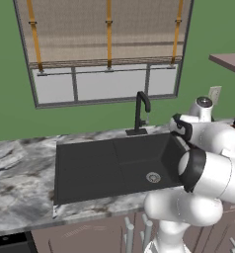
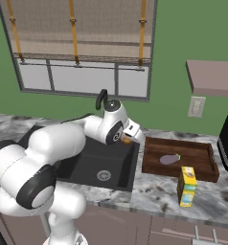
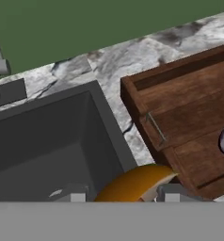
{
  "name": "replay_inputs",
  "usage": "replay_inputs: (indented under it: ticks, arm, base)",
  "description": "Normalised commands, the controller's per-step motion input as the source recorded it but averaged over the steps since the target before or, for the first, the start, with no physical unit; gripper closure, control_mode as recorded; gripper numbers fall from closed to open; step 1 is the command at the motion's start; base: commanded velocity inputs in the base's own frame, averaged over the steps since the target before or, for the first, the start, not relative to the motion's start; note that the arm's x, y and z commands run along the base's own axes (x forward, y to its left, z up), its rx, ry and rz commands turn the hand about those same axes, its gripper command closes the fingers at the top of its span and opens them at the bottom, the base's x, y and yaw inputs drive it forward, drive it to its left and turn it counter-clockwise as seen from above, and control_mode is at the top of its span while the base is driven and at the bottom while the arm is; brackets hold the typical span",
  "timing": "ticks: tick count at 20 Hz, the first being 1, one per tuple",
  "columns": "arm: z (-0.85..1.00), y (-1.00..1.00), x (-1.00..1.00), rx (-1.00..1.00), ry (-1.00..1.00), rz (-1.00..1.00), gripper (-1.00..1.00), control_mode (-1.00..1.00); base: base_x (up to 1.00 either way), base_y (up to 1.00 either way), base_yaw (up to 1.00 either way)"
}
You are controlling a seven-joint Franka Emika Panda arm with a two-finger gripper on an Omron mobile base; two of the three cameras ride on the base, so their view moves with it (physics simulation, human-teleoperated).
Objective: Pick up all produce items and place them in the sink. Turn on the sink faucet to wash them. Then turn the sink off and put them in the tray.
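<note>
The gripper was seen pinching the orange produce piece, which sat between the 2 finger tips at the bottom of the hand view. In the right base view the same orange piece was glimpsed just under the white hand, held above the right edge of the sink, between the basin and the tray. The purple produce piece, with its green stem tip, was found lying inside the tray, on the wooden floor left of its middle; in the hand view only a dull sliver of it was caught at the right edge. The tray was set on the marbled desk just to the right of the sink, apart from it by a narrow strip of stone. A yellow carton was stood upright on the desk, just in front of the tray's near rim. The sink faucet was placed behind the basin on its small square base, its hooked spout turned over the sink; whether water ran could not be told. The round steel drain was seen in the lower floor of the basin. A window with a blind was set in the green wall behind the faucet
</note>
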Motion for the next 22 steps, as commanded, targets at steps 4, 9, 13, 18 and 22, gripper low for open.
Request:
replay_inputs:
  ticks: [4,9,13,18,22]
  arm:
    - [0.23,-0.37,-0.05,-0.01,-0.02,-0.03,1.00,-1.00]
    - [0.22,-0.36,-0.07,0.00,0.00,-0.03,1.00,-1.00]
    - [0.03,-0.34,-0.06,0.00,-0.01,-0.05,1.00,-1.00]
    - [-0.22,-0.44,0.00,0.00,0.00,-0.05,1.00,-1.00]
    - [-0.29,-0.49,0.00,0.00,0.00,-0.07,1.00,-1.00]
  base:
    - [0.00,0.00,0.00]
    - [0.00,0.00,0.00]
    - [0.00,0.00,0.00]
    - [0.00,0.00,0.00]
    - [0.00,0.00,0.00]
